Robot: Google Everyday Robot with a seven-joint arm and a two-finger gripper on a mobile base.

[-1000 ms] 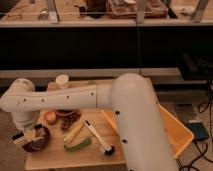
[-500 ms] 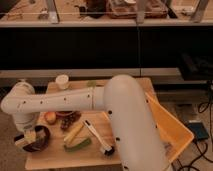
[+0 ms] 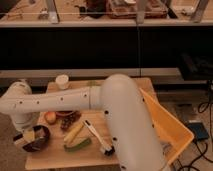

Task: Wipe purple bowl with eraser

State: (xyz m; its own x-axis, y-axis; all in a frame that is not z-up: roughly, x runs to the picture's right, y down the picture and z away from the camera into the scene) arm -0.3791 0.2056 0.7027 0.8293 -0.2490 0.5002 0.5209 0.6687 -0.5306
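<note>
The purple bowl [image 3: 42, 139] sits at the front left corner of the wooden table [image 3: 60, 159]. My gripper [image 3: 24, 139] hangs from the white arm [image 3: 60, 102] and reaches down over the bowl's left side. It is shut, with no eraser to be seen. The gripper hides the bowl's left rim.
Near the bowl lie a peach-coloured fruit [image 3: 50, 117], dark grapes [image 3: 70, 120], a yellow item [image 3: 74, 132], a green vegetable [image 3: 78, 145] and a white-handled brush [image 3: 96, 135]. A white cup [image 3: 62, 81] stands at the back. A yellow bin [image 3: 172, 127] is on the right.
The arm's bulky upper part has hardly moved. The gripper stays over the purple bowl, shifted only slightly.
</note>
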